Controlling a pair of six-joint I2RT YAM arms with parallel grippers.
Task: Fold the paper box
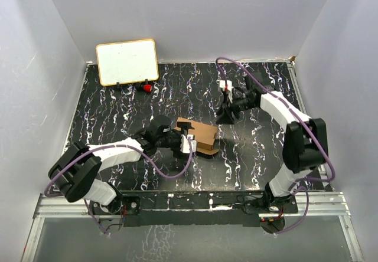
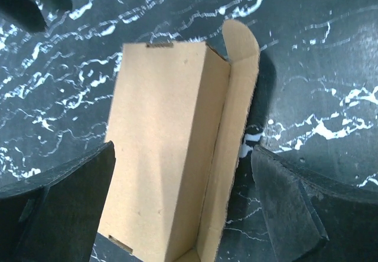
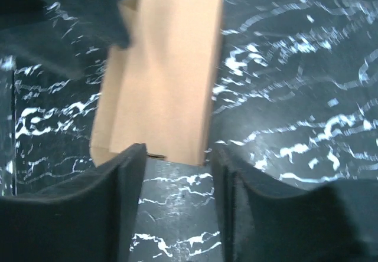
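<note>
Late stage, I'd judge: the paper box (image 1: 198,137) lies as a formed carton mid-frame on the marbled table (image 1: 118,100), left gripper (image 2: 183,151) spread wide astride it, right gripper (image 3: 178,153) part-open and empty to its upper right; next likely means tucking the untucked rounded end flap (image 2: 242,38).

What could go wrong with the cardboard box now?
The paper box sits loose between the wide-open left fingers, so a bump could slide it. Its rounded end flap is untucked and might spring wider. The right fingers hold nothing, so nothing steadies the box.
</note>
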